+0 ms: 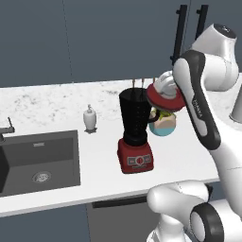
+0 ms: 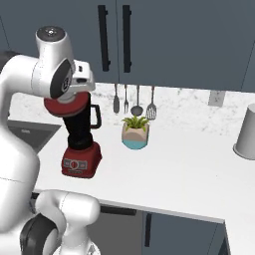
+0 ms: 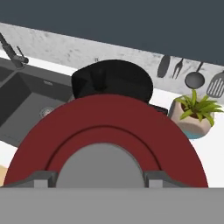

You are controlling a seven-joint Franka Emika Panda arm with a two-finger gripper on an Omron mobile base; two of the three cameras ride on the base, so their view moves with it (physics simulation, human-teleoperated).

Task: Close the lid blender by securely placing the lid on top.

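Observation:
The blender [image 1: 136,124] stands on the white counter, a tall black jar [image 2: 81,124] on a boxy red base [image 2: 81,159]; its mouth [image 3: 112,81] is uncovered. My gripper [image 1: 165,89] is shut on the grey knob [image 3: 103,167] of the red lid [image 1: 165,98]. The lid [image 2: 66,106] hangs tilted at about rim height, just to the near right of the jar's mouth and not seated on it. In the hand view the lid [image 3: 109,127] covers the foreground, with the jar's opening beyond its far edge.
A teal plant pot [image 1: 163,125] sits close behind the blender on its right. A white soap dispenser [image 1: 90,118] and a dark sink [image 1: 38,160] with faucet [image 1: 5,129] lie to the left. Utensils [image 2: 134,102] hang on the back wall; a grey container [image 2: 246,132] stands far right.

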